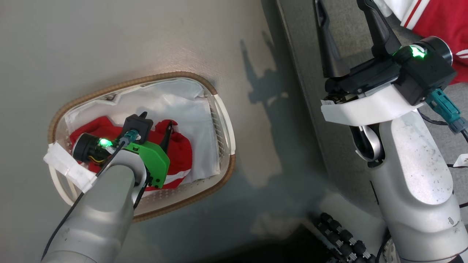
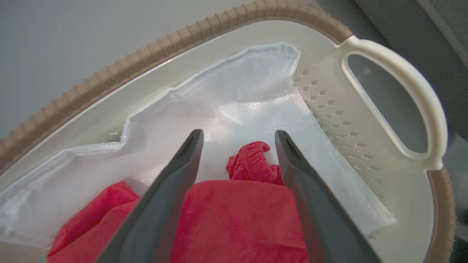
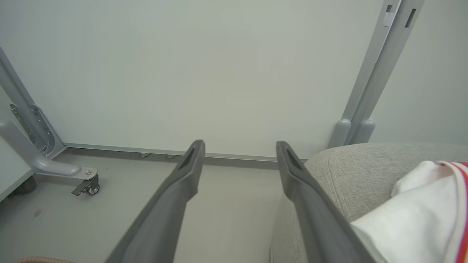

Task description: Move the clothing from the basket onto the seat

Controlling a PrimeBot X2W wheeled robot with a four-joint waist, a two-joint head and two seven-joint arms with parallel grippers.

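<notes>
L gripper is down inside the basket, fingers spread apart w/ a fold of red clothing between them, not clamped. The red clothing lies bunched on the white liner at the basket's bottom, toward the robot's side. The basket sits on the grey floor, just left of the seat. R gripper hangs over the seat's left edge, fingers wide apart & empty; in the R wrist view it points at a pale wall. A red & white jersey w/ striped trim already lies on the seat, right of the R gripper.
</notes>
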